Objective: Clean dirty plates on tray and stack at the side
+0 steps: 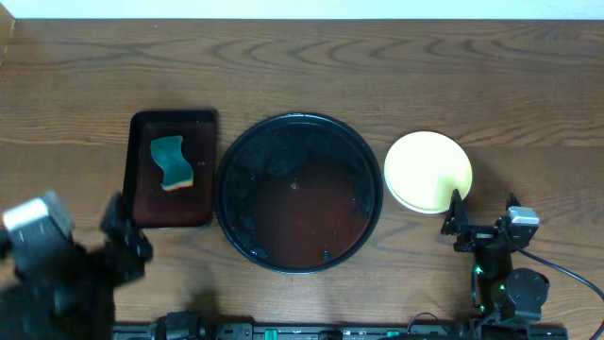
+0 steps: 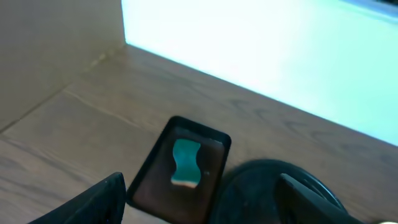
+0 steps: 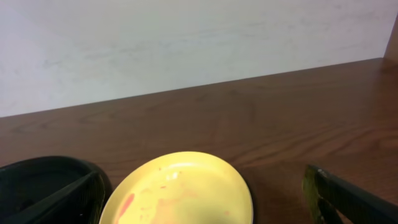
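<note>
The round black tray (image 1: 229, 156) lies mid-table with no plate on it; its floor shows wet glints. A pale yellow plate (image 1: 427, 170) with red smears (image 3: 124, 204) sits on the wood to the tray's right, and a paler rim shows under its near edge. My right gripper (image 1: 483, 213) hovers open just in front of that plate, which lies ahead between its fingers (image 3: 348, 199). My left gripper (image 1: 123, 236) is open at the front left, blurred, facing the rectangular tray. Its fingers (image 2: 93, 202) hold nothing.
A small rectangular black tray (image 1: 142, 189) left of the round tray holds a teal sponge (image 1: 172, 162). In the left wrist view the sponge (image 2: 185, 163) lies ahead on that tray (image 2: 149, 183). A cable trails from the right arm at the front right.
</note>
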Controlling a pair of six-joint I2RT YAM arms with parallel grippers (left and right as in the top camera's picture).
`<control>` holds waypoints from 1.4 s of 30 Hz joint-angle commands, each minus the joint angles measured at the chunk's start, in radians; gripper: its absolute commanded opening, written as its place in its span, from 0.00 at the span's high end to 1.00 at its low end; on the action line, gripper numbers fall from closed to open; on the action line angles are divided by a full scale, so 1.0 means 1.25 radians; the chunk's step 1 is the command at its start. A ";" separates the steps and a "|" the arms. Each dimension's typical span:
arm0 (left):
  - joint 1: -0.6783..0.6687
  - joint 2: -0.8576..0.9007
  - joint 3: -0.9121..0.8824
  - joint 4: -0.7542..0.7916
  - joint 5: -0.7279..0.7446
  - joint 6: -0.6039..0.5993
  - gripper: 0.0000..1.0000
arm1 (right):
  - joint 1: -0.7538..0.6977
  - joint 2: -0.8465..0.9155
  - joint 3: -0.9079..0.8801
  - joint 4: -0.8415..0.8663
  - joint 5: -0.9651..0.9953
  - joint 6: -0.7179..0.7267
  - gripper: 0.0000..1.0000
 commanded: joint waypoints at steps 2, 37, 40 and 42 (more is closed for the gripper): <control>-0.001 -0.141 -0.187 0.106 0.010 0.088 0.24 | 0.007 -0.005 -0.002 -0.002 -0.006 0.012 0.01; -0.001 -0.496 -1.135 0.833 0.201 0.431 0.23 | 0.007 -0.005 -0.002 -0.002 -0.006 0.012 0.01; -0.001 -0.496 -1.136 0.840 0.193 0.427 0.23 | 0.007 -0.005 -0.002 -0.002 -0.006 0.012 0.01; -0.001 -0.496 -1.136 0.840 0.187 0.426 0.23 | 0.007 -0.005 -0.002 -0.002 -0.006 0.012 0.01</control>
